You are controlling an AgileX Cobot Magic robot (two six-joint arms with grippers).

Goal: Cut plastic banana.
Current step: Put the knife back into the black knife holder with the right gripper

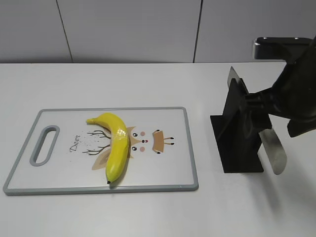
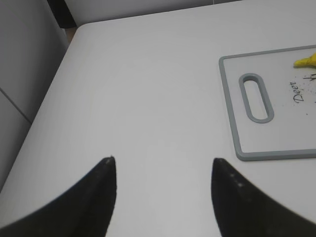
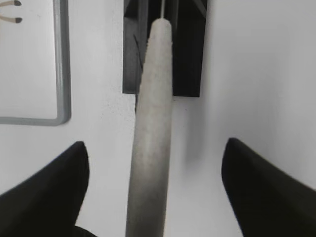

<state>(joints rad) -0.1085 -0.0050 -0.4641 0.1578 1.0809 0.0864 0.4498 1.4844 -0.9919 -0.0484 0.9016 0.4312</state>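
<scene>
The plastic banana point(image 1: 117, 145) lies crosswise on the white cutting board point(image 1: 192, 148), left of its middle; its stem end shows in the left wrist view point(image 2: 306, 60). A knife with a grey handle point(image 1: 274, 150) sits slanted in a black holder point(image 1: 237, 138) to the right of the board. My right gripper point(image 3: 153, 143) is open, with the knife handle point(image 3: 153, 98) running between its fingers and a gap on both sides. My left gripper point(image 2: 163, 160) is open and empty over bare table, left of the board point(image 2: 232, 108), and is out of the exterior view.
The right arm point(image 1: 296, 98) hangs over the holder at the right edge. The board's corner point(image 3: 61, 59) lies left of the holder point(image 3: 187, 49). A wall stands behind the table. The table's left edge point(image 2: 49, 74) is near my left gripper.
</scene>
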